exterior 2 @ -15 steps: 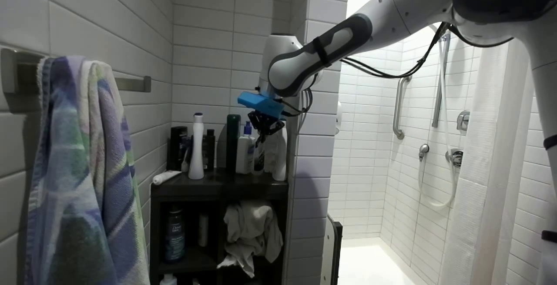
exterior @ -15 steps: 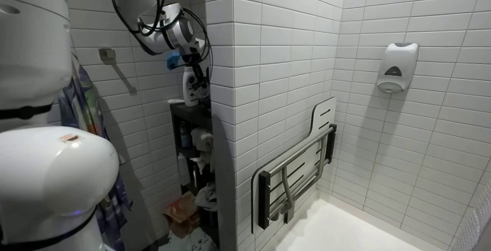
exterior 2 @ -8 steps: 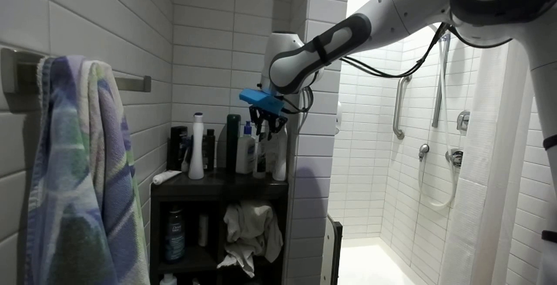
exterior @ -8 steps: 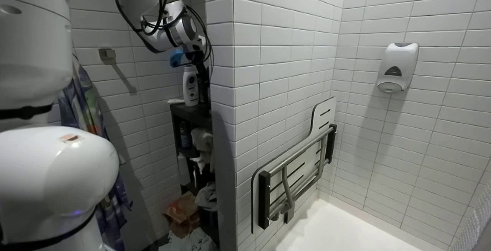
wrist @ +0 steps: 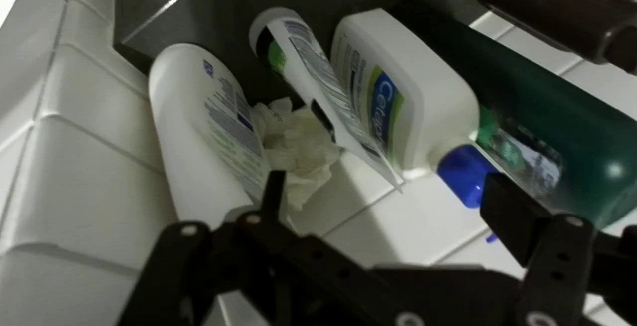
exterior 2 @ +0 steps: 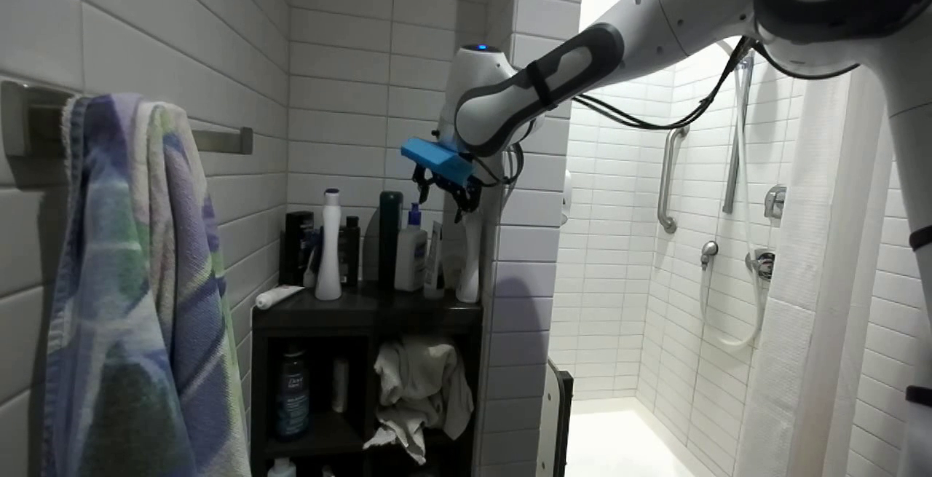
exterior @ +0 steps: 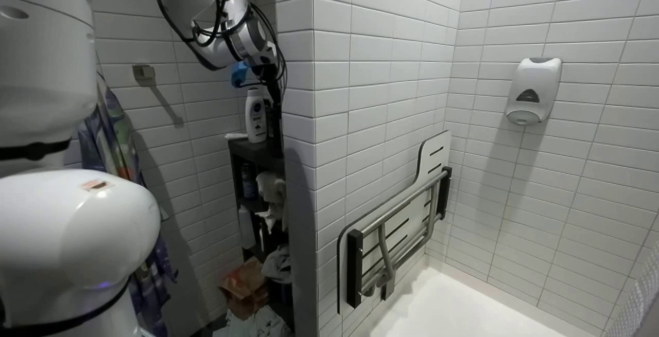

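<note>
Claw gapes empty above the standing tube

From the left, here's the towel (exterior 2: 138, 280), purple and green, slung over its rail (exterior 2: 226, 141), and on to the dark cabinet (exterior 2: 309, 322)! At its corner a lying tube (exterior 2: 279, 296); under that, in the cubby, a blue bottle (exterior 2: 293, 393). Up top again, a tall white bottle (exterior 2: 330, 255), a dark bottle (exterior 2: 351, 251), the green bottle (exterior 2: 389, 244), then the pump bottle (exterior 2: 411, 258) with its blue head, a cloth (exterior 2: 426, 382) bundled in the cubby below

And there's the standing tube (exterior 2: 434, 266), crimped end up, leaning a touch, on the cabinet top just beside the pump bottle! Right above hangs the claw (exterior 2: 443, 207), fingers spread wide, nothing between them. One finger overlaps the tip of the end bottle (exterior 2: 471, 262); whether they touch, I can't tell. Crumpled paper (wrist: 301, 147) peeks out in the wrist view, between that bottle and the standing tube

Farther right, the arm (exterior 2: 561, 84) reaches in past the tiled corner (exterior 2: 524, 266), then the grab bar (exterior 2: 665, 182), and finally the white curtain (exterior 2: 794, 280)
</note>
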{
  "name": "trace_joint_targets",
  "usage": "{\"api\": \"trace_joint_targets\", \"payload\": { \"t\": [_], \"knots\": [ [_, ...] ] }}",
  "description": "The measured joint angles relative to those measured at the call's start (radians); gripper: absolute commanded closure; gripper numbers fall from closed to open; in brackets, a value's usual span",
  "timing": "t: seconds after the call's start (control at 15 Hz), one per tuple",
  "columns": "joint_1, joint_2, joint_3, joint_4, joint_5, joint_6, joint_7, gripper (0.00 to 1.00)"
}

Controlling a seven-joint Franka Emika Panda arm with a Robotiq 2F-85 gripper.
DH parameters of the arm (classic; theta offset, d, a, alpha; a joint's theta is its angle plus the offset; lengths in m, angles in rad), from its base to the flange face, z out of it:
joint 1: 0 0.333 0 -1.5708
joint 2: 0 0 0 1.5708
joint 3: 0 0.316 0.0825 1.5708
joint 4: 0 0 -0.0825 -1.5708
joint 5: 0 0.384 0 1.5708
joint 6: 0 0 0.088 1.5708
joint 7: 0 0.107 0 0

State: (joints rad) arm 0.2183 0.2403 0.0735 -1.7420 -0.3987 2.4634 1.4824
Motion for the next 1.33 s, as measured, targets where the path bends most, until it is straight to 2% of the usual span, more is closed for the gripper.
{"api": "trace_joint_targets", "payload": {
  "t": [0.8, 1.33],
  "knots": [
    [0.022, -0.030, 0.000, -0.023, -0.011, 0.024, -0.006, 0.00],
    [0.032, -0.122, 0.007, -0.103, -0.011, 0.025, -0.053, 0.00]
  ]
}}
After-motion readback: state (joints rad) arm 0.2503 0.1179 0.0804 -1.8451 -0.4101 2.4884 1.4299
